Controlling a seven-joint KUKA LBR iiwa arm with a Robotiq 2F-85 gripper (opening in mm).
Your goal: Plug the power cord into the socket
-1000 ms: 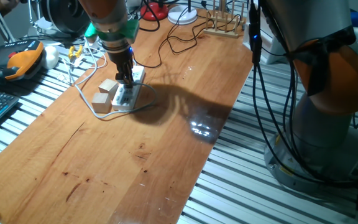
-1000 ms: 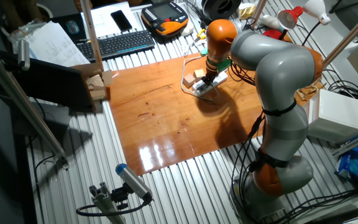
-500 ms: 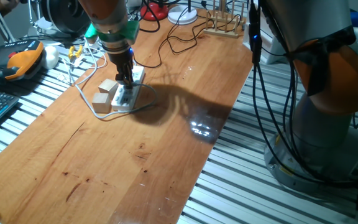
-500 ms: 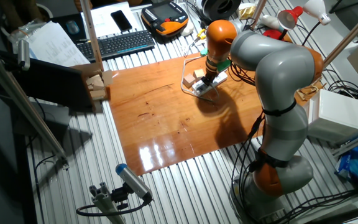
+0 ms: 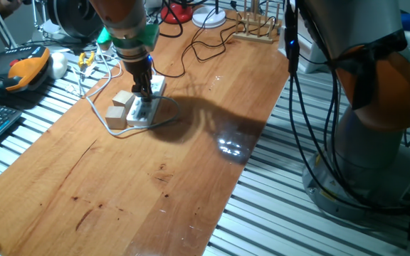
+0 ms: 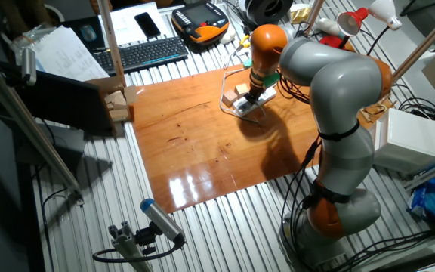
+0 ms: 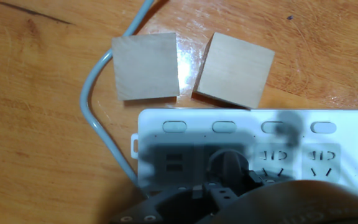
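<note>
The socket [image 7: 241,121] is a white power strip lying on the wooden table; it also shows in one fixed view [image 5: 142,114] and in the other fixed view [image 6: 245,106]. The pale grey power cord [image 7: 91,118] curves round the strip's left end and runs under my gripper [image 7: 222,186]. In one fixed view the cord [image 5: 127,134] loops around the strip. My gripper [image 5: 144,92] stands upright on the strip, fingers close together, apparently shut on the plug. The plug is mostly hidden by the dark fingers. The gripper also shows in the other fixed view [image 6: 254,92].
Two small tan blocks [image 7: 146,66] [image 7: 235,70] lie right beside the strip's long side [image 5: 119,108]. Thin black cables [image 5: 205,46] trail at the table's far end. An orange teach pendant [image 5: 27,67], a keyboard [image 6: 146,51] and a wooden rack [image 5: 255,28] surround the table.
</note>
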